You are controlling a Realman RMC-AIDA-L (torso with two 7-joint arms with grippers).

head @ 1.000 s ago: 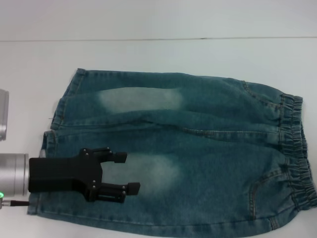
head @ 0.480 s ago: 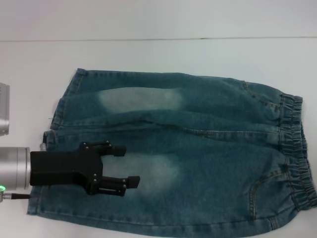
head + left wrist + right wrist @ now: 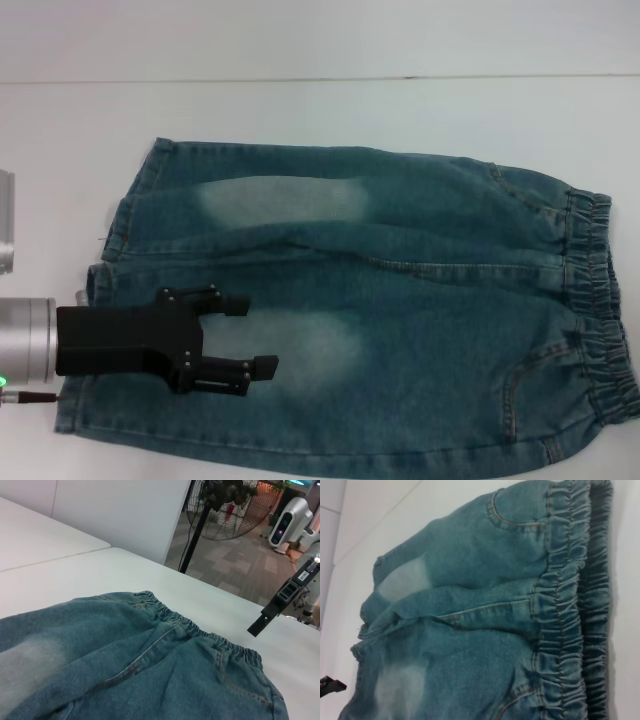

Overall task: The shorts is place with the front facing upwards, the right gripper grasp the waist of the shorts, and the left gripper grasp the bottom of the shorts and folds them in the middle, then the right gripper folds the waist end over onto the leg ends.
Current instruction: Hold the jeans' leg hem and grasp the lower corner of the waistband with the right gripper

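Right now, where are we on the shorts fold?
Done: the shorts lie flat, front up, unfolded. In hand: the left gripper hovers open over the nearer leg, just inside the hems, gripping nothing. The right gripper is not visible in the head view, and the waist is ungrasped. Left: both grasps, the middle fold, then waist over hems.
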